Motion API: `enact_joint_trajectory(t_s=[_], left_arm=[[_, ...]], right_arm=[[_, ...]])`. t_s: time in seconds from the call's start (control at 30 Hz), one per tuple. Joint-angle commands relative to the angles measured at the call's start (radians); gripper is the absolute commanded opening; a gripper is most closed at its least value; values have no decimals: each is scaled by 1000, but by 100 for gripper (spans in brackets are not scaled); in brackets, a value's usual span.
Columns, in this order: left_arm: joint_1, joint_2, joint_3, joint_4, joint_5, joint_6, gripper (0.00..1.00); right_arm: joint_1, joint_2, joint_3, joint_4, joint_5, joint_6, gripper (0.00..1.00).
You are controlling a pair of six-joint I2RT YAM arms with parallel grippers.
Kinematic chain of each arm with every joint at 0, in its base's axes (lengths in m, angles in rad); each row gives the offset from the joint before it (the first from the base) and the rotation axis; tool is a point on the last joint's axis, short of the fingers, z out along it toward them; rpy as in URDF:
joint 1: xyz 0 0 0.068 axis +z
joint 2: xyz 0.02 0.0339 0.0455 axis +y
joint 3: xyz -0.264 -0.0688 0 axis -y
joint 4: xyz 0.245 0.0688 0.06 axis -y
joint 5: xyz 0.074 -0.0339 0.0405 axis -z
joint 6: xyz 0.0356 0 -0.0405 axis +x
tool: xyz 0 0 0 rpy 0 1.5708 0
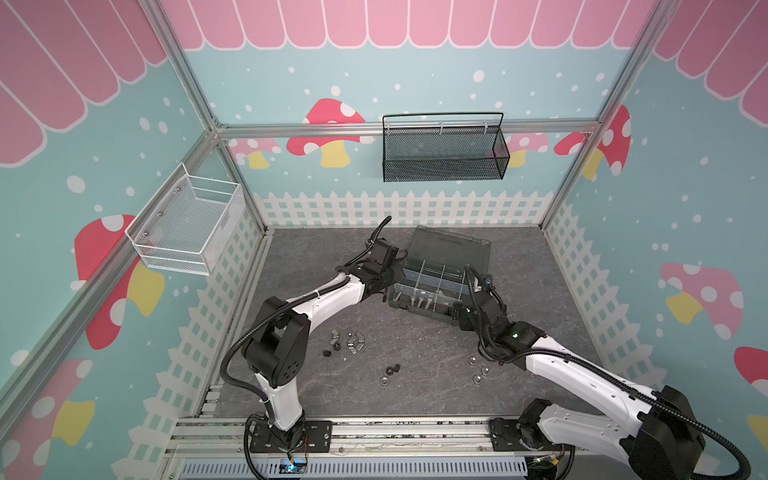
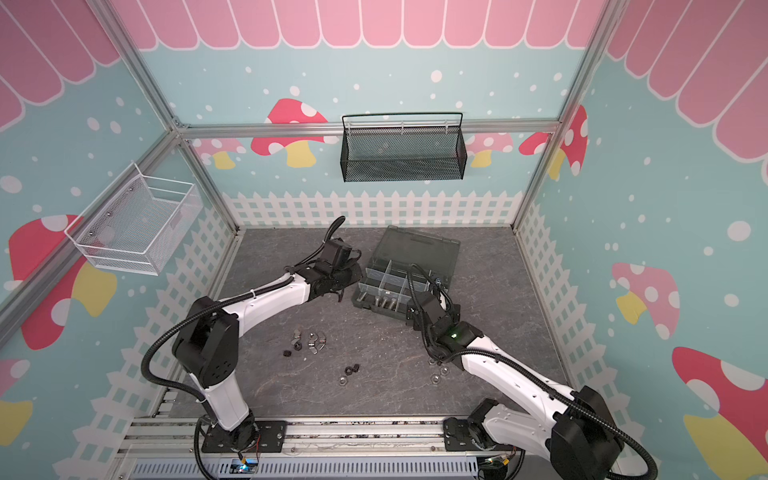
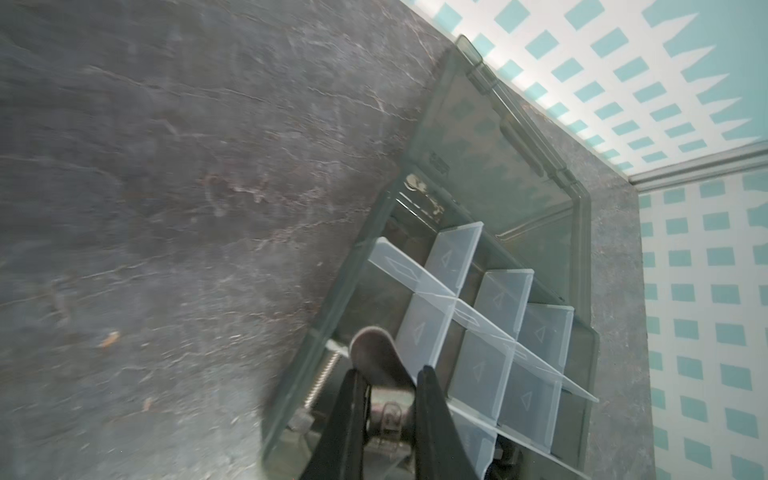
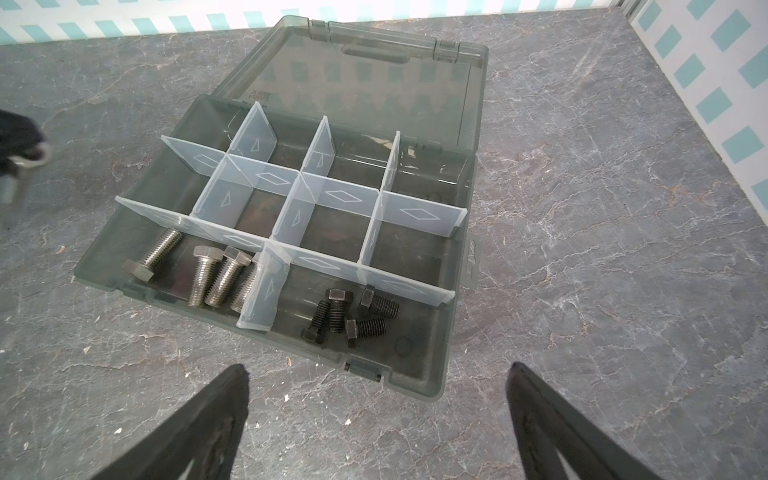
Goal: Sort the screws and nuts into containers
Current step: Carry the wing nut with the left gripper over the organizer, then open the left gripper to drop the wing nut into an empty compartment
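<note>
Left arm (image 1: 332, 295) reaches forward, elbow bent; left gripper (image 3: 388, 374) pinches a wing nut (image 3: 372, 357) in its jaws. Right arm (image 1: 582, 374) stretches inward; right gripper (image 4: 376, 368) jaws stand wide apart.

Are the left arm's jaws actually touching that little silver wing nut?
Touching. The left wrist view shows the left gripper with its jaws pressed against both sides of the wing nut.

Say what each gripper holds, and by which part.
Left gripper pinches a silver wing nut by its hub, one wing sticking out. Right gripper holds nothing.
</note>
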Motion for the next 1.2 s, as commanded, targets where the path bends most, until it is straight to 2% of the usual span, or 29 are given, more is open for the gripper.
enact_joint_trajectory(t_s=[0.0,0.17,0.47,0.93,1.17], left_arm=[[-13,70,79,30,51,2,0],[-18,158,136,45,75,-23,0],[-17,237,188,53,88,-38,0],[-21,287,248,43,104,-39,0],[-23,269,203,34,70,-48,0]], right_arm=[[-1,-22,13,-15,24,21,98],[-2,-35,13,-24,26,22,98],[-2,-41,6,-24,24,24,98],[-2,-25,6,-24,24,20,98],[-2,-37,-3,-23,28,22,98]])
